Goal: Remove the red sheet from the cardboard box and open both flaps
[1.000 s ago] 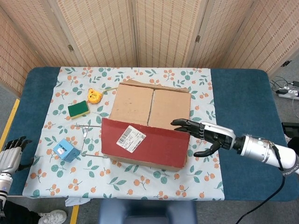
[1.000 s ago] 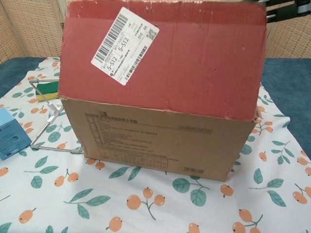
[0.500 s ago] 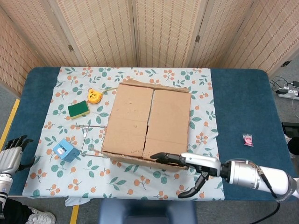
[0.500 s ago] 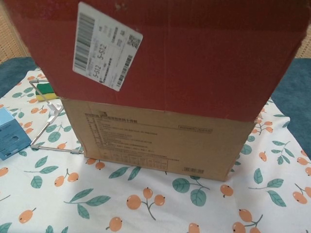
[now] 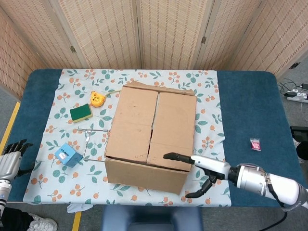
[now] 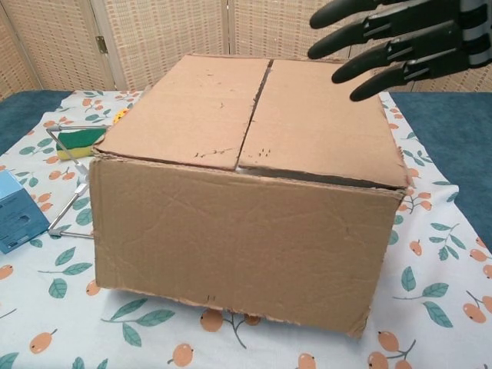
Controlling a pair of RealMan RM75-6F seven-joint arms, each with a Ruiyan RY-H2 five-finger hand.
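The cardboard box point(image 5: 151, 127) stands mid-table with both top flaps point(image 6: 246, 108) lying flat and closed. A sheet point(image 5: 144, 177) hangs down from the box's top front edge, brown side out; no red shows on it. My right hand point(image 5: 204, 168) hovers over the box's front right corner, fingers stretched toward the front edge and thumb apart, holding nothing. In the chest view its dark fingers point(image 6: 400, 38) hang above the right flap. My left hand point(image 5: 10, 156) rests off the table's near left edge, far from the box and empty.
Left of the box lie a green sponge point(image 5: 81, 112), a yellow tape measure point(image 5: 97, 98), a blue carton point(image 5: 66, 155) and a wire stand point(image 5: 91, 139). A small pink packet point(image 5: 255, 144) lies on the blue table surface to the right.
The red sheet tipped over the front edge; it now covers the front face brown side out. My right hand drew back toward the near edge.
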